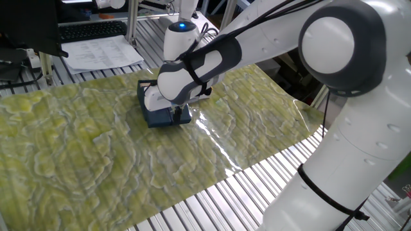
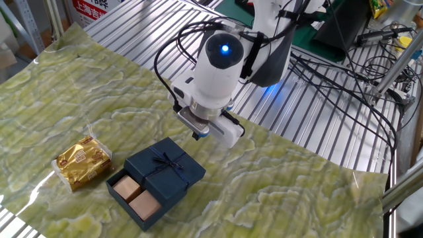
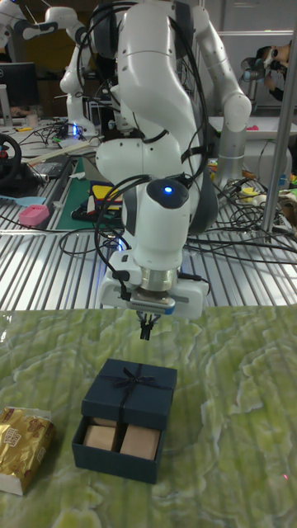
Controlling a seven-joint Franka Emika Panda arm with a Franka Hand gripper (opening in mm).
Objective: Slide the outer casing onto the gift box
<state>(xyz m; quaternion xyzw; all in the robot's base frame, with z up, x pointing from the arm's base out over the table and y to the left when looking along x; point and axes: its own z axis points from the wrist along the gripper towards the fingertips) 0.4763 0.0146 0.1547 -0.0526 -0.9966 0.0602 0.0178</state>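
Observation:
The navy outer casing (image 2: 166, 166) (image 3: 132, 385) with its ribbon bow lies on the green mat and covers the far half of the gift box (image 3: 114, 464). The box's near end sticks out uncovered, showing two tan blocks (image 2: 136, 196) inside. My gripper (image 2: 197, 135) (image 3: 145, 332) hangs well above the mat behind the casing's far edge, fingers shut together with nothing in them. In one fixed view the arm hides most of the casing (image 1: 157, 118).
A crinkled gold-wrapped item (image 2: 82, 160) (image 3: 21, 441) lies on the mat just left of the box. The green mat (image 2: 277, 192) covers a slatted metal table. Papers (image 1: 103, 51) and a keyboard sit beyond the mat; cables (image 2: 344, 99) trail behind the arm.

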